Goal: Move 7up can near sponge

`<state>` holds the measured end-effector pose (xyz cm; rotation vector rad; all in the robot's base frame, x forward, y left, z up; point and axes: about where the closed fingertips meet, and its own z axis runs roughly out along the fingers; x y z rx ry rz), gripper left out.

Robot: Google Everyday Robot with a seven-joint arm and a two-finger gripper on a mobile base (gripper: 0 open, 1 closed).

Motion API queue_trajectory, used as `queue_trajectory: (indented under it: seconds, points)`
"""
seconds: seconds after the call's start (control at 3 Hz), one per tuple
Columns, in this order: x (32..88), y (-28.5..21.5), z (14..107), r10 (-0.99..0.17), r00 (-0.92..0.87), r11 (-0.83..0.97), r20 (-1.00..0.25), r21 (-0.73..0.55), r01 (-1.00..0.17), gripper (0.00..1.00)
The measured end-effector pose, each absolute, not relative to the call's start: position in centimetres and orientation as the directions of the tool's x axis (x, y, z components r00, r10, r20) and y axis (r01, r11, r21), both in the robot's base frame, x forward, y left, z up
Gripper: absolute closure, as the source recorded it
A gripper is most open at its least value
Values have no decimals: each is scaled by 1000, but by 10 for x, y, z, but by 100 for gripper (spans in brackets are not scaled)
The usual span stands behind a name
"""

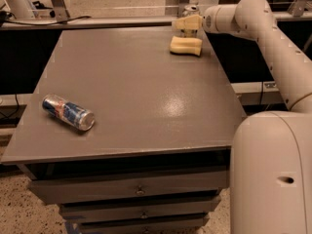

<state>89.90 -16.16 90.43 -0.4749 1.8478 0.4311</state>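
The desk (131,87) carried everything, with the sponge (185,45) lying near its far right corner; take that sponge as your landmark. The arm (273,38) reached in from the right of the sponge and ended just behind it. A blue can (68,112) lay on its side well apart from the sponge, toward the near left edge, and it was not your concern.

The tool (187,23) hung just behind and above the sponge, apart from it as far as could be seen. Whether it was open or closed, you could not tell from this view.

The 7up can (190,9) showed only its silver top, just behind the tool and beyond the sponge; its body was hidden by the tool, so whether it was gripped or merely stood there was unclear.

You would have judged the can light if empty, thin-walled and easy to dent, smooth enough to slip. Hold it across the middle of the body, upright, with modest squeeze, and set it down just beside the sponge without pressing into that soft foam.
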Motion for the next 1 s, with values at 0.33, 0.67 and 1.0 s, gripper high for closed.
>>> queue_trajectory:
  seconds: [0.33, 0.67, 1.0]
  points:
    - [885, -175, 914, -109, -256, 848, -961, 44, -527, 0]
    - [856, -202, 934, -127, -190, 837, -974, -2, -548, 0]
    - [828, -226, 948, -140, -137, 808, -981, -34, -589, 0]
